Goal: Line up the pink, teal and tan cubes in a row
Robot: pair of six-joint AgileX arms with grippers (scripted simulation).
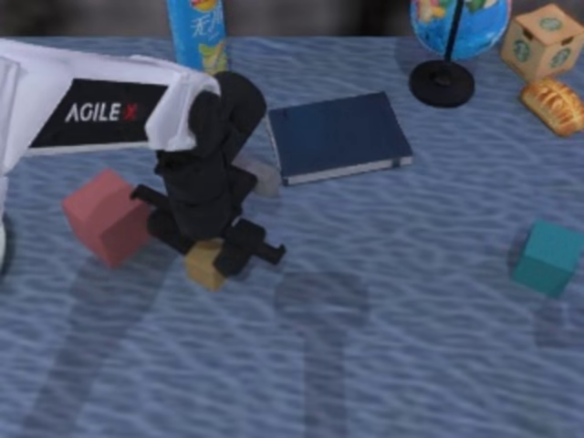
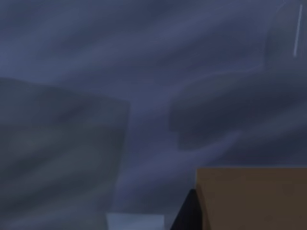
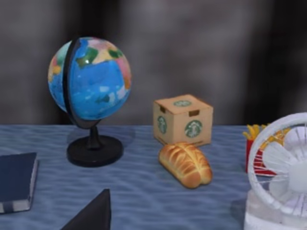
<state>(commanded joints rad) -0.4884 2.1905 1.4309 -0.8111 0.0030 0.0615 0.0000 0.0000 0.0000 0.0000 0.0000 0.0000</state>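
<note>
My left gripper (image 1: 212, 258) stood at the tan cube (image 1: 204, 265), just right of the pink cube (image 1: 106, 217); whether it gripped, I cannot tell. I judged the cube light, rigid, matte: hold opposite flat faces. Teal cube (image 1: 548, 257) lay far right.

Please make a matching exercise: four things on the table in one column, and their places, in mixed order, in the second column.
Things:
1. pink cube
2. tan cube
3. teal cube
4. navy notebook

Places:
A. alone near the table's right edge
B. at the left tool
C. left side, beside the left arm
D. far middle, left of the globe

Pairs: 1-C, 2-B, 3-A, 4-D
</note>
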